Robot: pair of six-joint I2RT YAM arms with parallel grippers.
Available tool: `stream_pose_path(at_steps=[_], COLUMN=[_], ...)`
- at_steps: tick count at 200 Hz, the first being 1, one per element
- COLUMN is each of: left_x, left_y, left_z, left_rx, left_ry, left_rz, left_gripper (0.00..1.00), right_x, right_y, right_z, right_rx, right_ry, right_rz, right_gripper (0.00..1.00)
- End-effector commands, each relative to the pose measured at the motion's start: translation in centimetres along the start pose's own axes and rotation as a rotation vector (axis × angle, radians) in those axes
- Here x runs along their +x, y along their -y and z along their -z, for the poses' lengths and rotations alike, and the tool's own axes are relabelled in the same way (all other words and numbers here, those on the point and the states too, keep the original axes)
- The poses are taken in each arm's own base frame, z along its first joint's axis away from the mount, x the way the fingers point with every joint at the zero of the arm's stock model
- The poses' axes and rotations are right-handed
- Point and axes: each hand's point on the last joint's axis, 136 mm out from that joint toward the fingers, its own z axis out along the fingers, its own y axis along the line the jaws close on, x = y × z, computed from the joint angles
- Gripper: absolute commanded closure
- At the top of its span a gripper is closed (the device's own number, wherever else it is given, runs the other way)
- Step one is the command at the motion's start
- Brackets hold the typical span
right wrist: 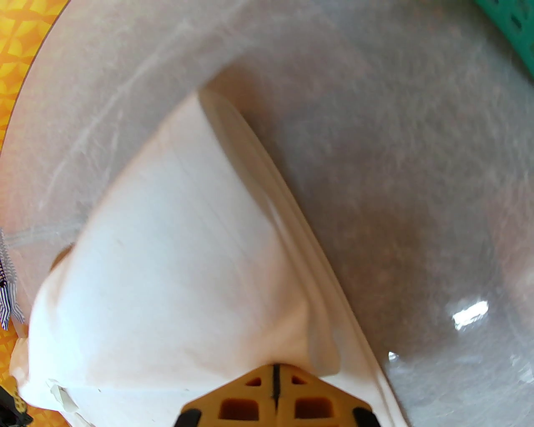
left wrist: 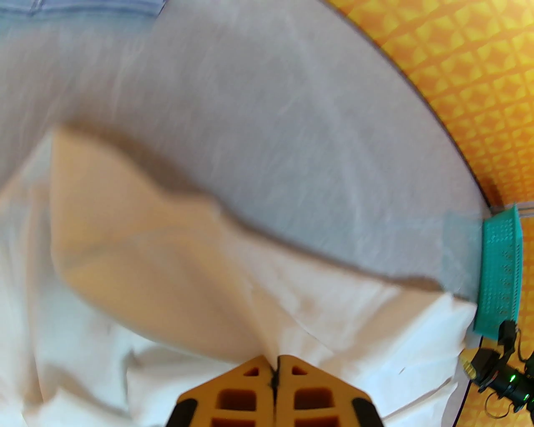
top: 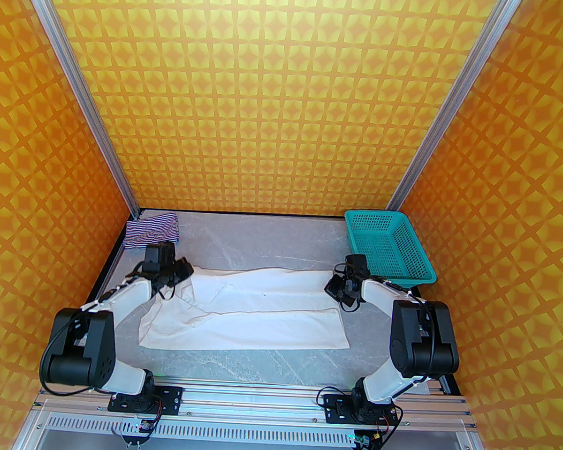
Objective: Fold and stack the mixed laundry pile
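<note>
Bright, even light from above; both wrist views are soft.

Your top view is sharp and evenly lit, with faint shadows under the arms on the grey table (top: 262, 237). Your left wrist view is motion-smeared; the white cloth (left wrist: 167, 258) looks orange-tinted, perhaps from the walls (top: 288, 102), with a dark shadow along its far edge. Your right wrist view is blurred, bowed at the edges, with glare near right.

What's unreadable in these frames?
- Top view: left arm covers a corner of the white cloth.
- Left wrist view: striped garment blurred, cut by top edge.
- Right wrist view: basket cut by corner.
- Wrist views: cloth depth inside shut left gripper and right gripper, hidden by fingers.
</note>
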Motion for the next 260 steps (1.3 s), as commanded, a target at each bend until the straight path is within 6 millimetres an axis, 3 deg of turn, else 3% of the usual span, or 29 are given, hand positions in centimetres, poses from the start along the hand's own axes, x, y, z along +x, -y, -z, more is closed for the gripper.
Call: stream_pose_path(at_steps=[1, 50, 55, 72, 87, 98, 111, 143, 173, 195, 233, 260], left_x=[-1.6, -2.8, -2.8, -2.7, -2.4, -1.8, -0.7, 3.4, 5.8, 6.2, 6.4, 6.8], left_y=[0.2, 0.0, 0.0, -0.3, -0.4, -0.6, -0.9, -2.1, -1.8, -0.8, 0.1, 0.9], left_z=[-0.7, -2.3, -2.4, -2.6, -2.3, -1.9, -1.1, 0.2, 0.8, 0.8, 0.4, -0.6], left_rx=[-0.005, -0.043, -0.045, -0.052, -0.052, -0.055, -0.059, -0.079, -0.064, -0.047, -0.033, -0.021], left_ry=[-0.011, -0.060, -0.062, -0.070, -0.072, -0.078, -0.088, -0.150, -0.193, -0.208, -0.218, -0.237], left_rz=[0.015, 0.016, 0.018, 0.022, 0.014, 0.007, -0.003, -0.032, -0.080, -0.107, -0.133, -0.148], left_gripper=[1.00, 1.00, 0.96, 0.66, 0.57, 0.55, 0.51, 0.49, 0.48, 0.46, 0.51, 0.55], right_x=[-1.2, -1.1, -1.0, -0.3, 0.2, 0.4, 0.5, 0.7, 0.3, -0.2, -1.4, -2.5], right_y=[-0.6, -0.3, -0.2, -0.4, -0.7, -0.5, -0.1, 0.1, 0.2, 0.1, 0.0, -0.4], right_z=[2.1, 4.4, 4.5, 4.1, 3.2, 2.5, 1.8, 0.0, -1.2, -1.3, 0.2, 1.6], right_rx=[0.010, 0.032, 0.033, 0.013, -0.011, -0.009, 0.004, -0.006, 0.004, 0.008, 0.039, 0.061], right_ry=[0.056, 0.087, 0.086, 0.050, 0.018, 0.003, -0.001, -0.017, -0.013, -0.001, 0.040, 0.074], right_rz=[0.034, 0.069, 0.071, 0.062, 0.034, 0.018, 0.003, -0.036, -0.051, -0.049, -0.015, 0.022], right_gripper=[1.00, 1.00, 1.00, 1.00, 0.84, 0.72, 0.66, 0.63, 0.68, 0.79, 1.00, 1.00])
